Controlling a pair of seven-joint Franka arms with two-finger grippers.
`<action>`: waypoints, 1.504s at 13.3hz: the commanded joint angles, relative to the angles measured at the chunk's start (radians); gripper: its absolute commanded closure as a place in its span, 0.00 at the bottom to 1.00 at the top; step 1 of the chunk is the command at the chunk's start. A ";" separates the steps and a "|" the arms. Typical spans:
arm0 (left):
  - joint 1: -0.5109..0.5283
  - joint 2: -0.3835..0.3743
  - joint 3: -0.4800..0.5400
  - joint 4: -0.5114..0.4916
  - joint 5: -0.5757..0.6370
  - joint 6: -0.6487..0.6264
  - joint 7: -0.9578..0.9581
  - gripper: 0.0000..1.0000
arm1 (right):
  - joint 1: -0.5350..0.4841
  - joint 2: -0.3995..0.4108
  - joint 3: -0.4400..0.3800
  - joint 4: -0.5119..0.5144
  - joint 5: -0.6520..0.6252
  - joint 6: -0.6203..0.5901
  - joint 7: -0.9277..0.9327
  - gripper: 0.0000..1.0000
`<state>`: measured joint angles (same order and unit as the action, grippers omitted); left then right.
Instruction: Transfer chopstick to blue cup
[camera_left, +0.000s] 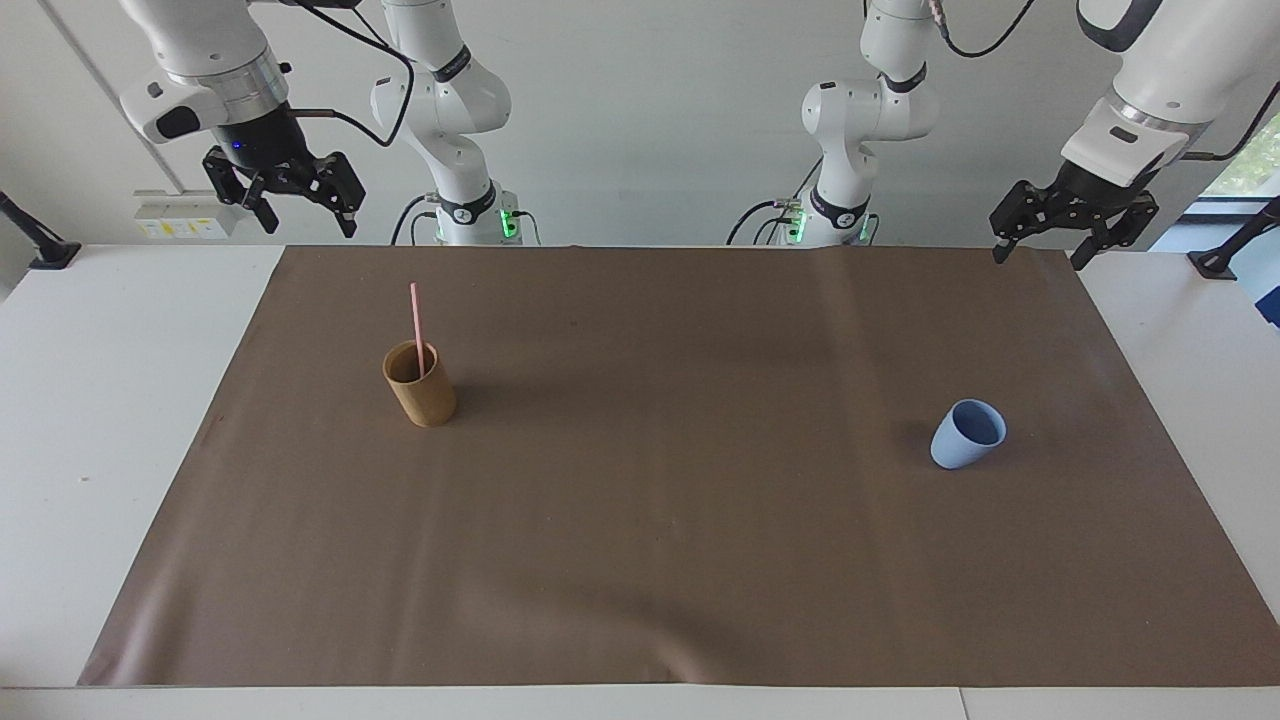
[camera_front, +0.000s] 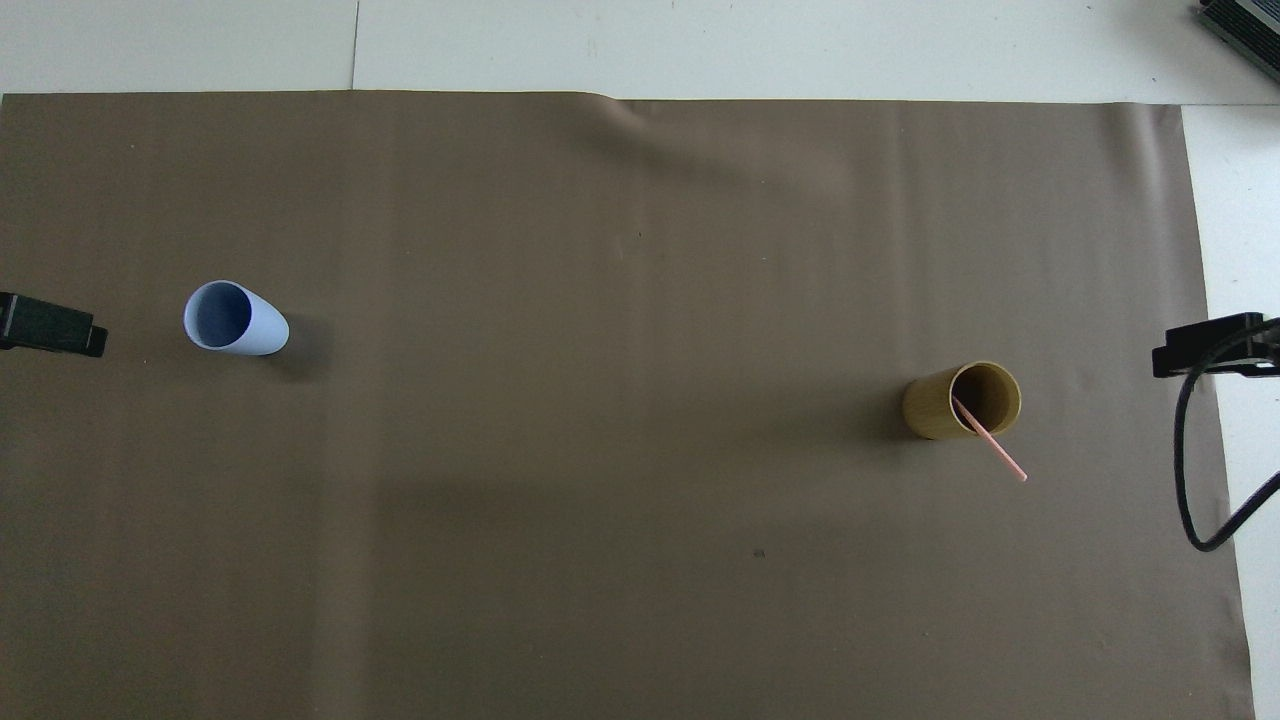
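1. On the brown mat (camera_left: 650, 560), toward the right arm's end of the table: a tan cup (camera_left: 420, 385), standing upright.
2. Inside the tan cup: the chopstick (camera_left: 414, 320), thin and pale pink, leaning on the rim, top end poking well out above it.
3. Seen from overhead: same chopstick (camera_front: 995, 440) slanting out over the cup's edge, tan cup (camera_front: 960, 400) with its mouth showing.
4. Toward the left arm's end of the table: the blue cup (camera_left: 968, 433), small and light blue, nothing inside, mouth open upward, resting alone on the mat.
5. From overhead: blue cup (camera_front: 235, 318) well apart from the tan cup, with lots of bare brown mat (camera_front: 620, 300) between the two.
6. Up in the air, over the mat's corner at the right arm's end: the right gripper (camera_left: 300, 212), fingers spread wide, pinching nothing, waiting.
7. Up in the air, over the mat's corner at the left arm's end: the left gripper (camera_left: 1038, 252), fingers spread wide too, pinching nothing, waiting.
8. At the edges of the overhead view: just dark tips of the left gripper (camera_front: 50, 325) near the blue cup's side, and of the right gripper (camera_front: 1210, 345) near the tan cup's side.
9. Under the mat: a white table (camera_left: 100, 400), peeking out all around.
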<state>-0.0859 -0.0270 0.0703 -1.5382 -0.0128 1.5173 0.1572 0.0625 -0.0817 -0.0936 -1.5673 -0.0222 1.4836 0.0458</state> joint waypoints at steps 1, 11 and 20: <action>0.009 -0.031 -0.004 -0.037 -0.012 0.014 0.005 0.00 | 0.000 -0.012 0.000 -0.014 -0.004 0.001 -0.020 0.00; 0.009 -0.027 -0.009 -0.025 -0.010 0.011 0.001 0.00 | -0.001 -0.020 0.000 -0.023 -0.001 0.003 -0.018 0.00; 0.009 -0.028 -0.009 -0.034 -0.010 0.018 0.013 0.00 | -0.001 -0.020 0.000 -0.023 -0.001 0.007 -0.018 0.00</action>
<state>-0.0859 -0.0300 0.0661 -1.5388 -0.0129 1.5173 0.1574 0.0625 -0.0817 -0.0936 -1.5686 -0.0221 1.4831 0.0458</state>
